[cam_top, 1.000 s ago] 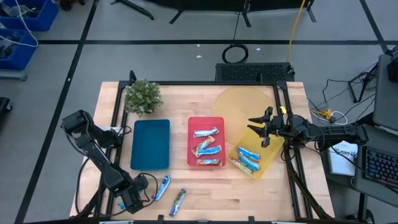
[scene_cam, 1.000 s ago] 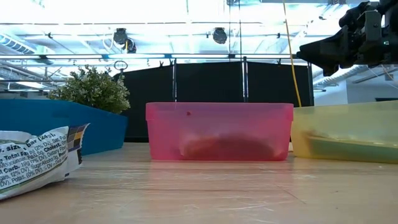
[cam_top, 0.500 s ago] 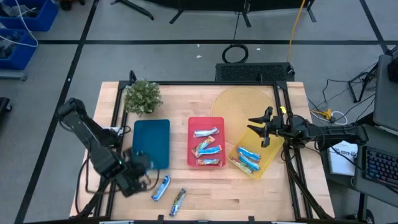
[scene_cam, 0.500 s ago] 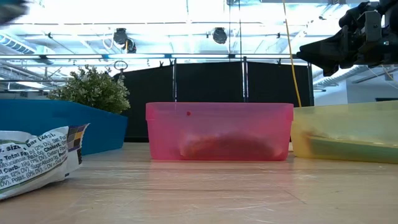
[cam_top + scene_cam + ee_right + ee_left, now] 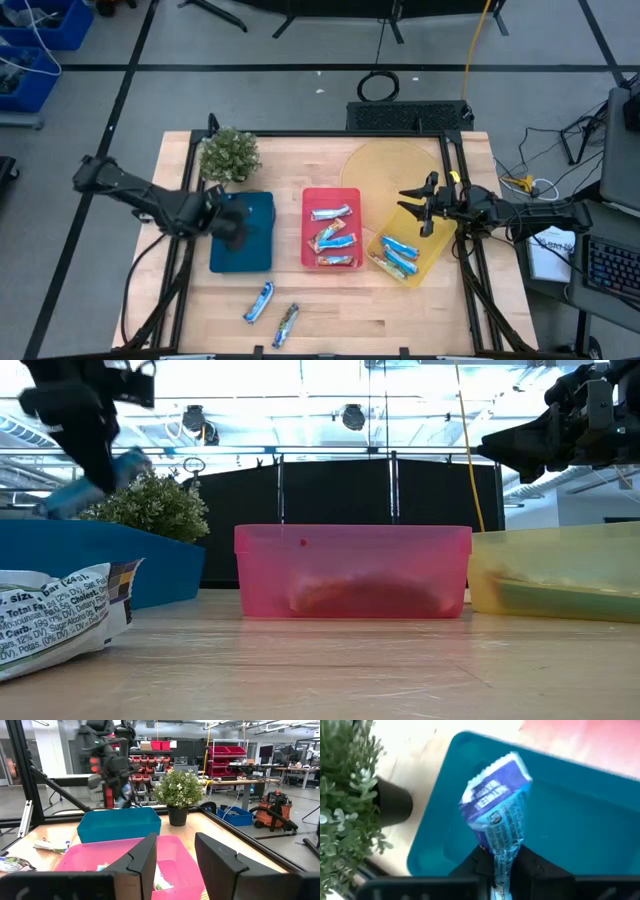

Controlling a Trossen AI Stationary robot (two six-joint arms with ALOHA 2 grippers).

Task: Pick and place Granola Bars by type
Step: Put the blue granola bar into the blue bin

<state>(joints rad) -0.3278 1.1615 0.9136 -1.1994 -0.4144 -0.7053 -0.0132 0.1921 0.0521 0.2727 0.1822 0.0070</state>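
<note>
High view: near the bottom edge of the table (image 5: 420, 310) lie two loose bars (image 5: 272, 310), side by side just left of centre. Farther up stand three trays in a row: a blue tray (image 5: 243, 255) on the left, a red tray (image 5: 331, 228) in the middle with several bars in it, and a yellow tray (image 5: 407, 250) tilted at the right, also holding bars. The left gripper (image 5: 232, 222) hangs over the blue tray, clamped on a blue-wrapped bar (image 5: 495, 820); the left wrist view shows that bar sticking out from between the closed fingers, above the tray's floor. The right gripper (image 5: 423, 203) hovers over the yellow tray's upper edge with its fingers (image 5: 145, 855) spread apart and nothing between them. A plant (image 5: 230, 155) stands in the table's upper left, just beyond the blue tray.
</note>
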